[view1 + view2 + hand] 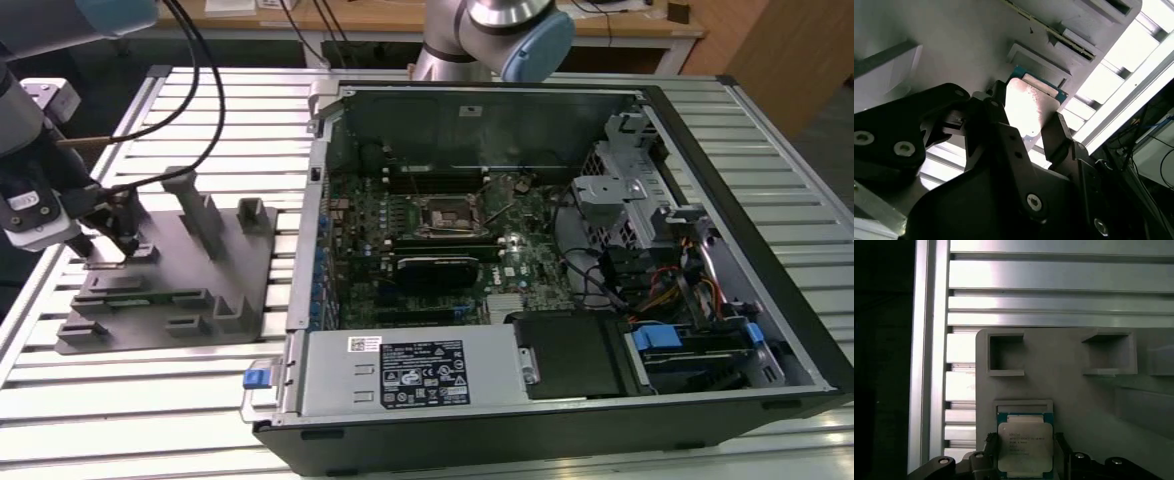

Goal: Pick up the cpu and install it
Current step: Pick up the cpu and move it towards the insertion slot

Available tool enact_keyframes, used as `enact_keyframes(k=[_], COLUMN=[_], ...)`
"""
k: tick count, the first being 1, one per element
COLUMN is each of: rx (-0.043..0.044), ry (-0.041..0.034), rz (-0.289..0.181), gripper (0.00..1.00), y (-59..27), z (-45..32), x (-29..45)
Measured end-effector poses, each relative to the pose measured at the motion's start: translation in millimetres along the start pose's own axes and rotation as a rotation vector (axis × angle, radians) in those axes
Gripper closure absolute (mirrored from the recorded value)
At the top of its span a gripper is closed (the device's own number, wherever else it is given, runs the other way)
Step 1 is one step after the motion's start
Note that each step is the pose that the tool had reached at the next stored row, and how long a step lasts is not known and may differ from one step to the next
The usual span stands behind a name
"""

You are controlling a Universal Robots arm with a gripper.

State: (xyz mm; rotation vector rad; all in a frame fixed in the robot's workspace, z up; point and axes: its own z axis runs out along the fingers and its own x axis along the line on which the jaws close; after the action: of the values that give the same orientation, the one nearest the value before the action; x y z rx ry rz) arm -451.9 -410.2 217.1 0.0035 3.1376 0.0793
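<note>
Gripper (111, 248) low over grey fixture plate (167, 305) on slatted table (147, 400), astride the cpu (1025, 446), closed on it, cpu flat in a plate recess, open computer case (481, 118) beside plate, toward the exterior view's right.

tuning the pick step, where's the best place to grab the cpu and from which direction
Take the cpu by two opposite side edges, coming straight down from above. It lies flat, silver top up, on the grey fixture plate, with a raised rim against one edge, so the thin free edges look like the only hold.
</note>
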Motion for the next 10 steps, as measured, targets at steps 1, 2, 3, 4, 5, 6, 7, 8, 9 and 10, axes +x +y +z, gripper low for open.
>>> enact_keyframes(k=[1,2,3,4,5,6,7,8,9,10], rx=[-0.0004,-0.0005,-0.0006,-0.0006,-0.0006,-0.0007,-0.0028,-0.0031,-0.0031,-0.0029], ry=[-0.0001,-0.0001,0.0,0.0001,0.0002,0.0002,0.0002,-0.0002,-0.0001,0.0002], rz=[0.0,0.0,0.0,0.0,0.0,0.0,0.0,0.0,0.0,0.0], gripper=[0.47,0.47,0.47,0.47,0.47,0.47,0.47,0.47,0.47,0.47], y=[0.1,0.2,0.3,0.4,0.6,0.7,1.2,1.3,1.3,1.3], z=[-1.9,-4.5,-6.8,-9.1,-11.6,-14.2,-24.5,-24.6,-24.9,-25.4], x=[0.0,0.0,-0.1,-0.1,-0.1,-0.1,-0.1,-0.1,-0.1,-0.1])
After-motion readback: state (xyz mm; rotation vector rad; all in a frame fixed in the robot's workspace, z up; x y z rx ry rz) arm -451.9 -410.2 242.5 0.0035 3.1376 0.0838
